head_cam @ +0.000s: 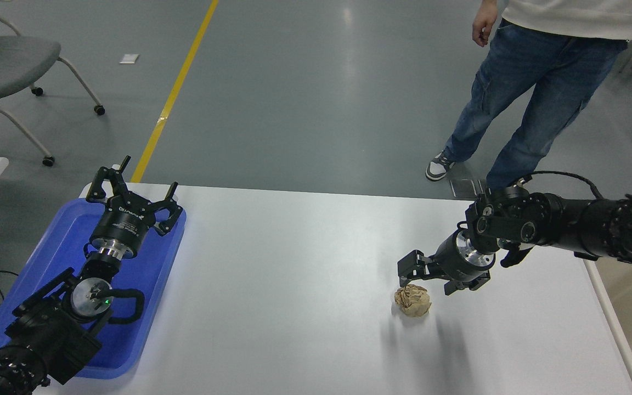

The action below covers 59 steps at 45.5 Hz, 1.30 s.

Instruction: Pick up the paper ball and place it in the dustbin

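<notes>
Leftmost, one shallow blue tray (pixel 36 263) lies at the near-left corner of the white table (pixel 294 274); nothing loose shows in it, though the arm hides much of its floor. Over it hangs the parked left arm, and the left gripper (pixel 132 192) sits above the tray's far edge with its fingers spread apart, holding nothing. Beyond the table's left side stands one grey chair (pixel 9 66) on castors, and a single yellow line (pixel 176 90) runs across the grey floor (pixel 321 93).

Moving right, one paper ball (pixel 413 300), tan and crumpled, rests on the tabletop toward the near right, well apart from the tray. Just above it the right gripper (pixel 431 280) points down and leftward, fingers parted on either side of the ball's top; whether they touch the paper cannot be told. The right arm reaches in from the right edge.

At the far right, one person (pixel 524 88) in blue jeans stands past the table.
</notes>
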{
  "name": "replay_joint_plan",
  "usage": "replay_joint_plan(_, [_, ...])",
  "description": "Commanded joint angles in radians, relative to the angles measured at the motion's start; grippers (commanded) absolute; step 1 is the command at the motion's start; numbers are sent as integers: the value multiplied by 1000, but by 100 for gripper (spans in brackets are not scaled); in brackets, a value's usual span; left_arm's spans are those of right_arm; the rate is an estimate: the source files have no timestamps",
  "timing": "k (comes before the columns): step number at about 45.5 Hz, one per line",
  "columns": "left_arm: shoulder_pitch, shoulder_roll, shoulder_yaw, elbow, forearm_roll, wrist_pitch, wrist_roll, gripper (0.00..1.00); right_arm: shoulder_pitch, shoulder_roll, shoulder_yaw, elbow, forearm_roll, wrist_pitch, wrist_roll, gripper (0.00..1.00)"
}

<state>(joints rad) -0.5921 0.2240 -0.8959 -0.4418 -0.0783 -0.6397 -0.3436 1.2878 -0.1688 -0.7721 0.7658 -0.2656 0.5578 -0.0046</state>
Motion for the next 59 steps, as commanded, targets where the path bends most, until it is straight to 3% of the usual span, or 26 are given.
replay_joint_plan(1, [0,0,-1,0,0,0,0,100,-57,2,34,-33,0,-27,0,100])
replay_joint_plan(32, [0,0,0,0,0,0,0,100,-154,12,63,-56,-3,-182,0,98])
replay_joint_plan(35, [0,0,0,0,0,0,0,100,-154,18,62,-53,-4,-190,2,89])
replay_joint_plan(41, [0,0,0,0,0,0,0,100,-146,18,60,-45,-46,-190,3,53])
replay_joint_plan(42, [0,0,0,0,0,0,0,100,-143,18,60,-42,-76,-190,3,41])
replay_joint_plan(48, [0,0,0,0,0,0,0,100,-137,31,60,-30,-145,-188,6,1])
replay_joint_plan(59, [0,0,0,0,0,0,0,100,-82,8,59,29,-153,-182,11,0])
